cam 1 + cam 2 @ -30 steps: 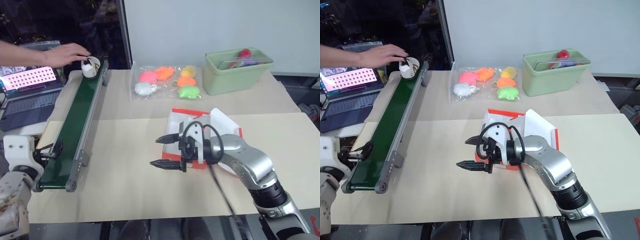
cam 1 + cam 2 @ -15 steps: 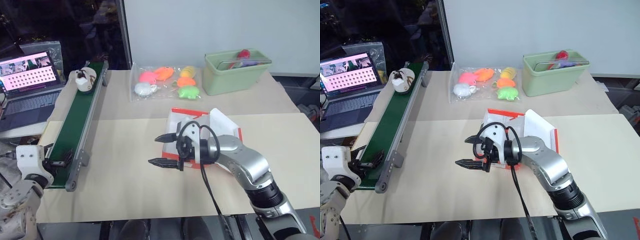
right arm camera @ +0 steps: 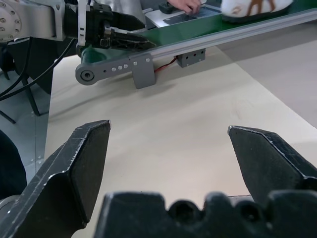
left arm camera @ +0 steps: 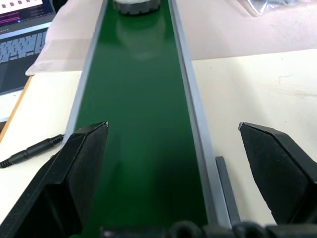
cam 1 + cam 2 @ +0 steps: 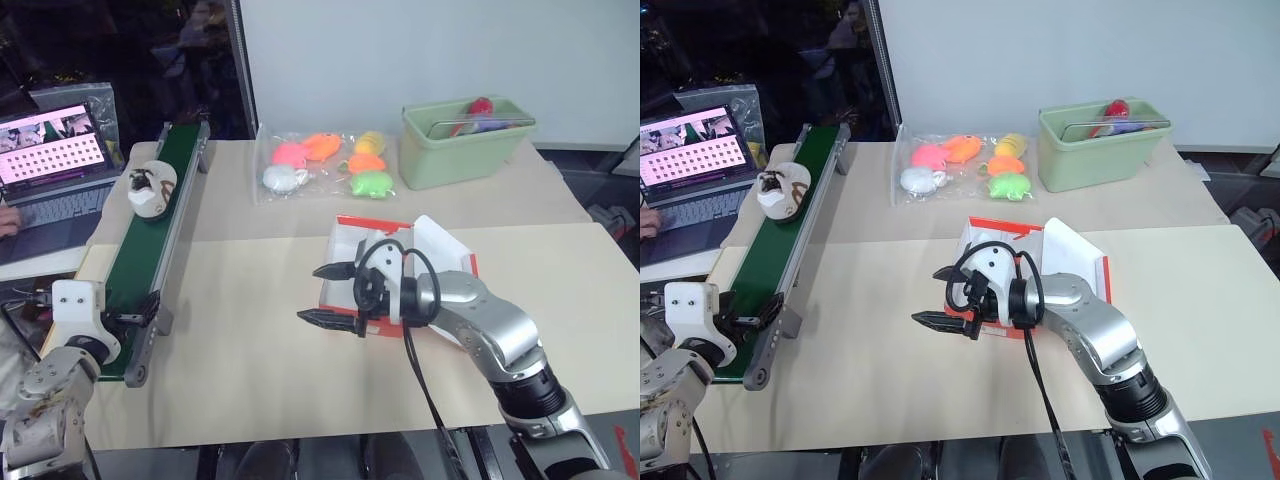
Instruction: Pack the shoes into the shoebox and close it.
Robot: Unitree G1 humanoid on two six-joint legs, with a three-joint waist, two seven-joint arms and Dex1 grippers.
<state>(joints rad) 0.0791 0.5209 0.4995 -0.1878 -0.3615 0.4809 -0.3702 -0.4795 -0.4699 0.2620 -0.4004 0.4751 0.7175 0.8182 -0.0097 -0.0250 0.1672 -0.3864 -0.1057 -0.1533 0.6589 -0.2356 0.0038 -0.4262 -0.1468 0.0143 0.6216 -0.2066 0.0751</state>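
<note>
One cream shoe (image 5: 152, 187) with dark laces rides on the green conveyor belt (image 5: 140, 260) at the left, about a third of the way from its far end. The red shoebox (image 5: 372, 221) lies open mid-table, white inside, its lid leaning back to the right. My right gripper (image 5: 312, 295) hovers open just in front of the box's left side, pointing left, with nothing between its fingers. At the belt's near end my left gripper (image 4: 173, 125) is open, its fingers standing either side of the belt and the shoe (image 4: 133, 5) far ahead of it.
A clear bag of bright plush toys (image 5: 320, 165) and a pale green bin (image 5: 465, 140) sit at the back of the table. A laptop (image 5: 50, 150) stands left of the belt, with a person's hand (image 5: 6, 222) beside it at the picture's edge.
The person's hand let go of the shoe and pulled away. The shoe has travelled down the belt toward me. My left gripper edged in toward the belt's near end.
</note>
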